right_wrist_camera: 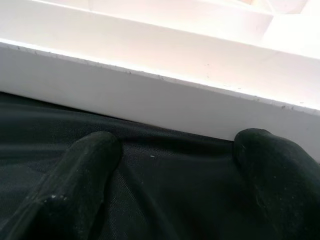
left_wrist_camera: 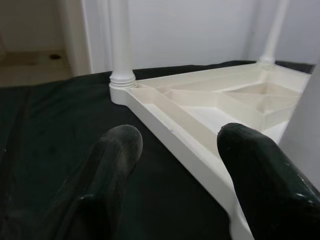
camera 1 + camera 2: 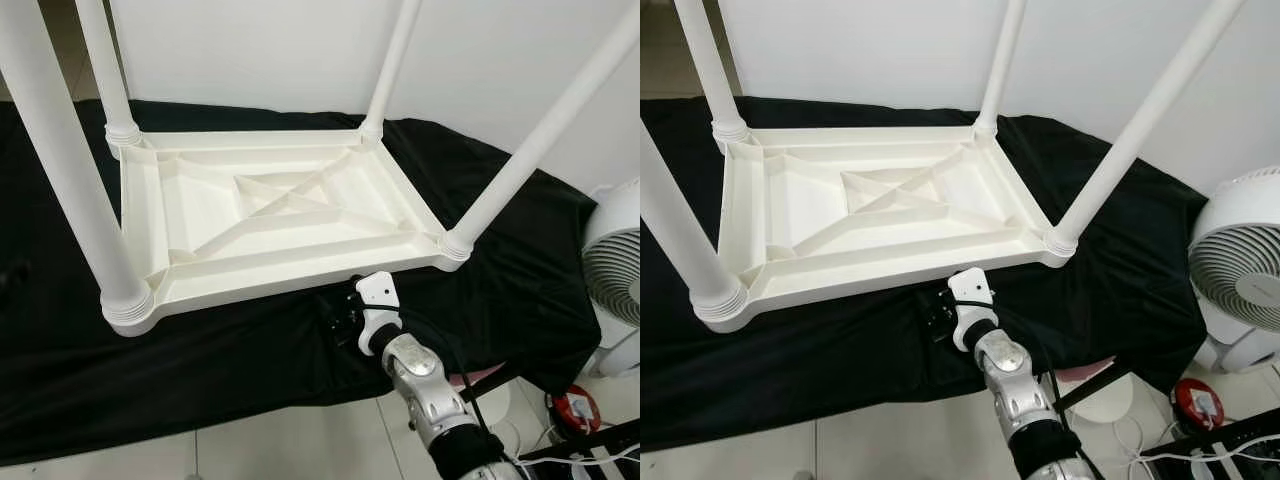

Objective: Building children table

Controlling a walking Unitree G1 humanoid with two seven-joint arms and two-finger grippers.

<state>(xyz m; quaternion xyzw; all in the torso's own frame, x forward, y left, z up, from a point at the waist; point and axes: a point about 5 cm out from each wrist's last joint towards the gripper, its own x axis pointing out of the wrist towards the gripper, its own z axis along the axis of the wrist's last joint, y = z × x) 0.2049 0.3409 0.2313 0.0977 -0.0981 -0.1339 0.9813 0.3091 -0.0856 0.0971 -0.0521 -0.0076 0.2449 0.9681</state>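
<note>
Across the black cloth (image 3: pixel 250 370) that covers the work surface lies the white plastic children's table (image 3: pixel 270 215), upside down, its ribbed underside facing up. Four white legs stand in its corner sockets: near-left leg (image 3: pixel 60 170), far-left leg (image 3: pixel 105 70), far-right leg (image 3: pixel 393 60), near-right leg (image 3: pixel 540 140). All four appear seated, so assembly looks close to complete; turning the table upright probably remains.

A white fan (image 3: pixel 615 265) stands on the floor just past the cloth's right end, with a small red object (image 3: pixel 573 408) and cables beside it.

Right claw (image 3: pixel 345 318) rests low on the cloth, just beside the table's near rim and apart from it. The right wrist view shows its two black fingers (image 1: pixel 90 165) spread, nothing between them, the rim wall straight ahead. Left claw (image 2: pixel 175 165), seen in its wrist view, is also spread and empty, hovering over the cloth near a corner, one finger overlapping the rim edge.

Risks, as judged:
- Cloth is loose; a finger pushed under the rim could snag and drag it.
- Lifting by one rim could tip the table, swinging the long legs toward the fan.
- A leg not fully pressed home could drop out on turning; seating depth cannot be confirmed.
</note>
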